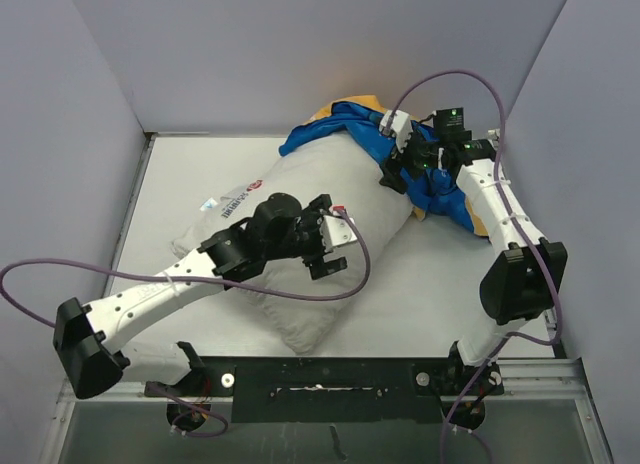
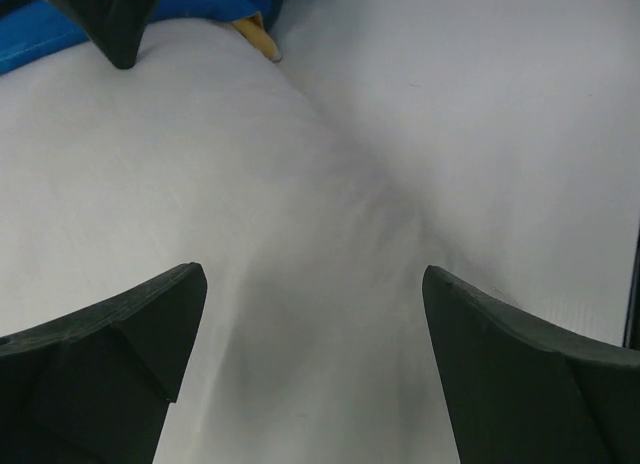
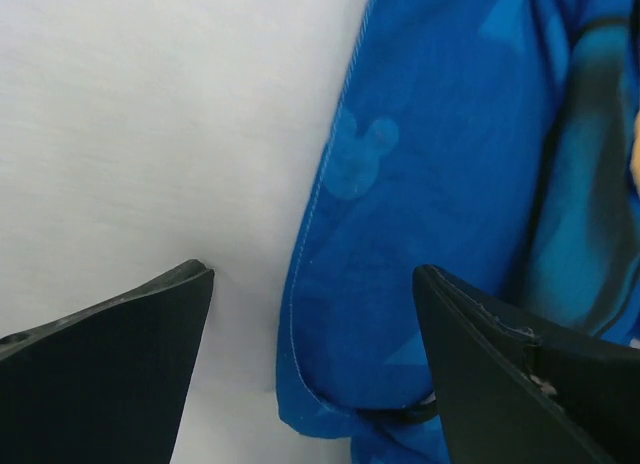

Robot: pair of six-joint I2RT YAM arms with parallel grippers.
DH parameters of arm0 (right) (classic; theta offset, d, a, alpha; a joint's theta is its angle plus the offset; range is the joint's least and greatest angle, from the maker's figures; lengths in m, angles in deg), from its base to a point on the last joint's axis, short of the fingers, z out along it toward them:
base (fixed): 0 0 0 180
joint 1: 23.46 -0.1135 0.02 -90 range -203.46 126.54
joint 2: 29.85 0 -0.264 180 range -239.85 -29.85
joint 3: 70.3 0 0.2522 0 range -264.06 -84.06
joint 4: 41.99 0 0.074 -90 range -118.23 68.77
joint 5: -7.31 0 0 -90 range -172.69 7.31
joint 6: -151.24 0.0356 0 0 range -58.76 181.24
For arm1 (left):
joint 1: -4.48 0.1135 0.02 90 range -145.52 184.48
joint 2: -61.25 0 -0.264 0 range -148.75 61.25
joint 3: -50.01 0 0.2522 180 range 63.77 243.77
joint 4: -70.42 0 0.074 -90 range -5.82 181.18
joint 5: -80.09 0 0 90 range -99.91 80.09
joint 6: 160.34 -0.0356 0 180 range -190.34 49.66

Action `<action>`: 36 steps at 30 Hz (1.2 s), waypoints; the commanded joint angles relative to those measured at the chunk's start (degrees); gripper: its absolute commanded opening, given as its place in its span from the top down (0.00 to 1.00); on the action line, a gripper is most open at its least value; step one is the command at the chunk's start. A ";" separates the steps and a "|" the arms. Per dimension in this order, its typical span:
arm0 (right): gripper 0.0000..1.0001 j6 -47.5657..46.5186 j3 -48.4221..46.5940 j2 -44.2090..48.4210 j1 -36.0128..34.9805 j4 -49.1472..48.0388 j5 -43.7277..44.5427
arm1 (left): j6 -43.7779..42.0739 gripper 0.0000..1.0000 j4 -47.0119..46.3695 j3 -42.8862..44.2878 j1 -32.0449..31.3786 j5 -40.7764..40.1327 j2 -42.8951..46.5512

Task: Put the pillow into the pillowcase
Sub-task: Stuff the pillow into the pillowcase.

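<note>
The left arm is stretched low and diagonally over the pillow [image 1: 300, 309], with the left pincer [image 2: 310, 274] pointed down at the middle of the pillow. The right arm is raised beside the pillow's far end and folded back at the elbow, so that the right pincer [image 3: 312, 269] is brought down where the pillowcase [image 1: 322, 136] meets the pillow.

The pillow's far end is covered by the bunched blue pillowcase, and a mustard-yellow patch is shown behind that end. Part of the pillow's middle is hidden under the left arm. From above, the right pincer's fingertips are hard to make out against the dark wrist.

The left pincer's fingers are held wide apart, with only bare white pillow seen between them and nothing gripped. The right pincer's fingers are likewise spread, with the pillowcase's stitched hem and the white pillow seen between them; nothing is clamped. The pillow is laid diagonally on the tabletop [image 1: 190, 174].
</note>
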 commanded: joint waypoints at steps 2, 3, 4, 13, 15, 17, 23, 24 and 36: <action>0.17 1.52 0.15 0.73 -1.30 -1.99 11.57 | -4.89 0.05 0.35 7.48 -0.92 -10.04 -9.61; 0.17 1.61 0.39 0.07 -1.48 -2.31 12.51 | -5.04 0.03 0.42 8.50 -1.05 -11.00 -11.26; 0.18 1.61 0.53 -0.43 -1.77 -2.66 13.69 | -5.48 0.02 0.37 9.32 -1.29 -12.14 -12.53; 0.80 1.22 -0.84 -2.26 -2.37 -0.79 14.97 | -9.15 0.36 1.30 9.73 -2.01 -19.46 -20.00; 0.95 0.65 -1.92 -2.08 -2.39 1.66 10.42 | -9.42 0.77 1.36 9.41 -1.80 -19.21 -21.11; 1.00 0.58 -2.38 -1.07 -2.38 3.49 2.47 | -9.28 0.97 2.36 10.07 -1.44 -17.18 -21.80; 1.00 -6.04 -15.20 -2.91 -12.31 23.21 -23.92 | -1.74 1.00 -0.48 12.16 3.28 -4.62 -21.21; 1.00 -8.05 -17.79 -3.76 -15.76 28.27 -25.18 | -0.41 1.00 -1.68 12.17 4.10 -3.22 -20.85; 0.92 13.94 4.16 -5.12 -2.59 10.01 -11.22 | 3.29 1.00 -18.92 1.29 6.19 4.72 -11.71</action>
